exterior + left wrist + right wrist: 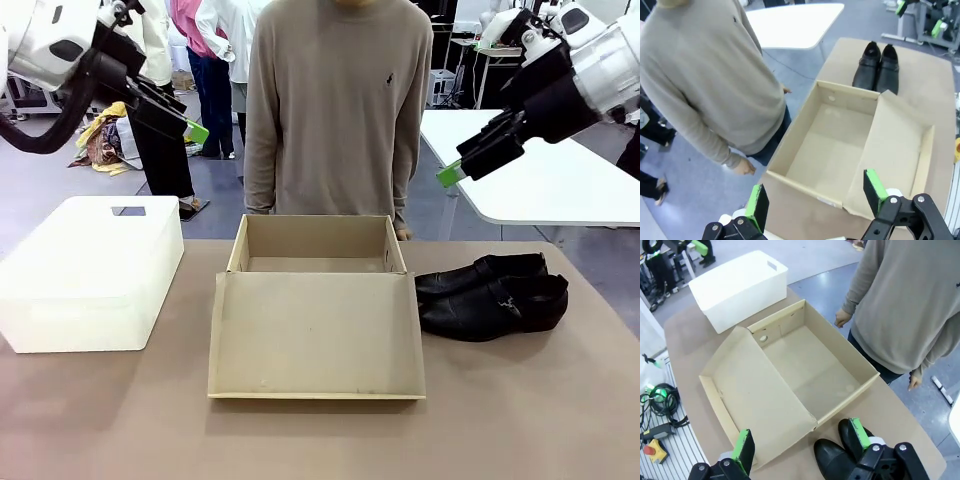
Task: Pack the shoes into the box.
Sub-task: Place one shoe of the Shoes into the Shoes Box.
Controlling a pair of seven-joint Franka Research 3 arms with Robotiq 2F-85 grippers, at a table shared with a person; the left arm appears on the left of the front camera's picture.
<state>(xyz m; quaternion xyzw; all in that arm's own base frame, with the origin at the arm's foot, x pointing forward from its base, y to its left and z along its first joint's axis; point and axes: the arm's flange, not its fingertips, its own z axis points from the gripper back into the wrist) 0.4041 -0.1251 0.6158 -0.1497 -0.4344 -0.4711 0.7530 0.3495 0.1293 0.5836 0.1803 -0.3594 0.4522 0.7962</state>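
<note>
Shoes [492, 295] sit touching on the counter [520, 430], right of the open box [316, 232]. Both arms' jaws hang open, empty. Grabbing one shoe could drag its mate along.

A brown tabletop [520, 420] was seen in the foreground, and a white table [545, 190] was set behind it at the right. The smooth grey-blue floor [40, 190] was evenly lit. A heap of yellow cloth [105, 135] was seen lying on it at the far left, near standing people [215, 60].
</note>
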